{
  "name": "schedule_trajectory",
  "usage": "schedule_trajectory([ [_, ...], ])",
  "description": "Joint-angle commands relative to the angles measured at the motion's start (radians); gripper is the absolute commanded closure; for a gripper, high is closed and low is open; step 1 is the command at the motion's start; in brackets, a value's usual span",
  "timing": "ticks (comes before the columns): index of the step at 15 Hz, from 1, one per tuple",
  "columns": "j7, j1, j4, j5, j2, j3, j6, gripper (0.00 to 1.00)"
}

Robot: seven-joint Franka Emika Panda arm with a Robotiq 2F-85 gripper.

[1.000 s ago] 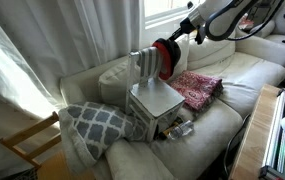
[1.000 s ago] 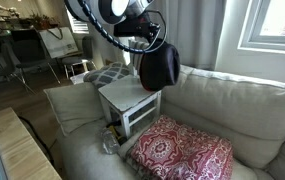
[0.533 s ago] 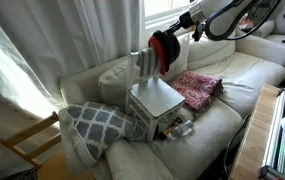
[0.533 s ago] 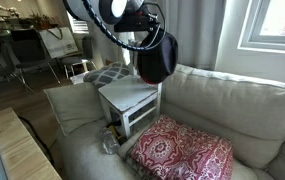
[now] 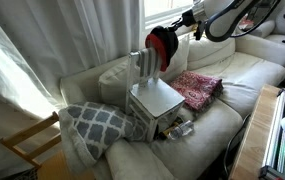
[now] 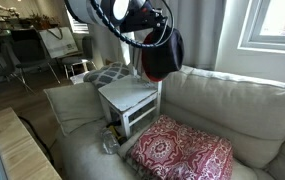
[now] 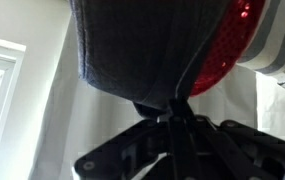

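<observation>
You have the pale sofa (image 5: 254, 72) filling the scene in both exterior views, under a window with long curtains. A small white chair (image 5: 154, 100) stands on the seat cushions (an odd place for it, but it looks steady). Beside it, a grey lattice-patterned pillow (image 5: 92, 125) leans toward one end of the sofa. A red patterned cushion (image 6: 182, 150) lies flat on the seat on the chair's other side.

The dark hat with a red lining (image 6: 160, 55) hangs in the air above the chair's far edge, close to the backrest. It touches neither the chair seat nor the sofa. In the wrist view it fills the upper frame, dark fabric (image 7: 132, 50) bunching down to a pinch point.

Your gripper (image 7: 172, 112) is clamped tight on that gathered fold, jaws pressed together with only cloth between them.

By my reading, the lift is done: the hat is clear of every surface and firmly held. Setting it down is the part not yet done; it rests on nothing.
</observation>
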Motion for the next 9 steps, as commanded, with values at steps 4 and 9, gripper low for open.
schedule_trajectory([
  [4,-0.022,0.136,-0.031,0.026,-0.073,-0.138,0.048,0.99],
  [9,0.030,0.380,-0.035,0.052,-0.158,-0.425,0.044,0.99],
])
